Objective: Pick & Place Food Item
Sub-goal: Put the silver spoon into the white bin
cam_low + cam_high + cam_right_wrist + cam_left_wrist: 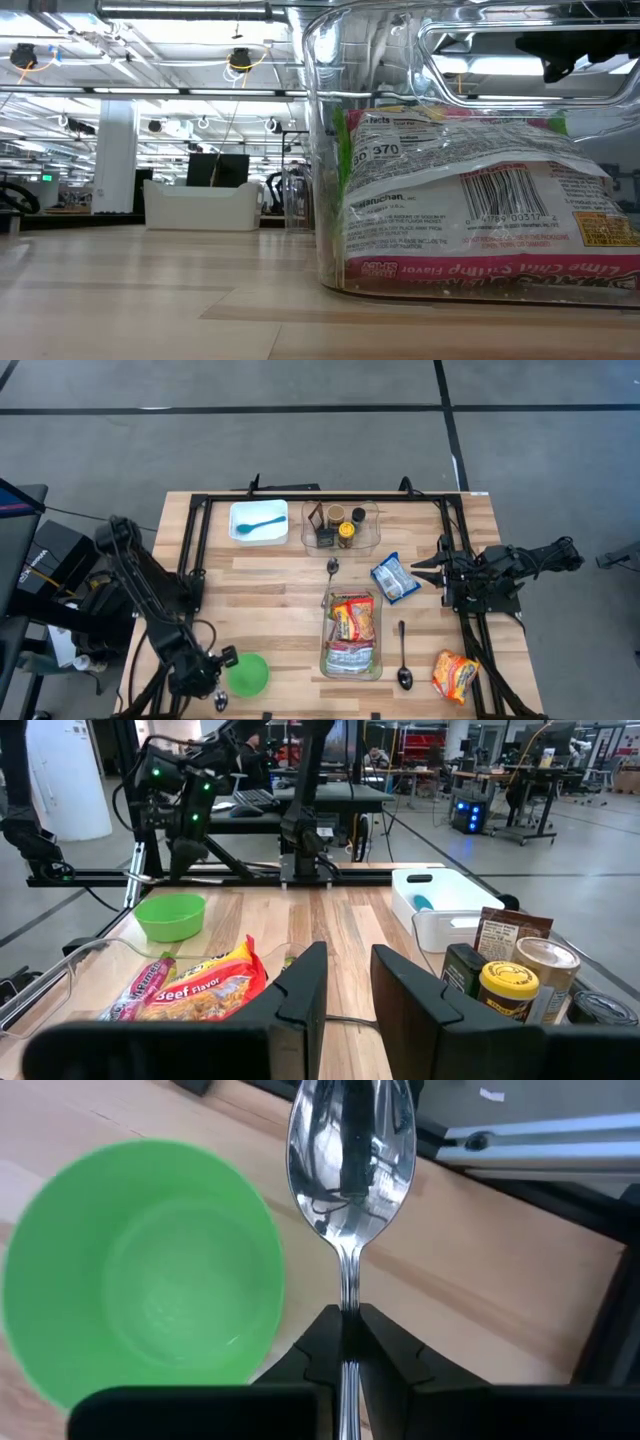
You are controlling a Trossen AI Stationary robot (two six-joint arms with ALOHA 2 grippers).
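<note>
My left gripper [345, 1342] is at the table's near left corner, shut on a metal spoon [350, 1160]. The spoon's bowl sticks out past the fingers. Right beside it stands an empty green bowl [145, 1275], also seen in the high view [248, 673]. A clear container [352, 632] in the middle holds noodle packets [480, 220]. A blue-white food packet [395, 577] lies flat just in front of my right gripper [348, 982], which waits level at the right side, open by a narrow gap with nothing in it. My left gripper pinches the spoon's thin handle [347, 1295] just behind the spoon's bowl, between its two fingertips. The fingers slant down from above and lie along the handle. The spoon's bowl points forward out of the hold, hollow side up, over the table's near left corner.
A white tray [258, 520] with a blue spoon and a clear bin of jars [340, 525] stand at the far edge. Two more spoons [403, 660] [332, 567] lie near the container. An orange noodle packet [456, 675] lies at the near right.
</note>
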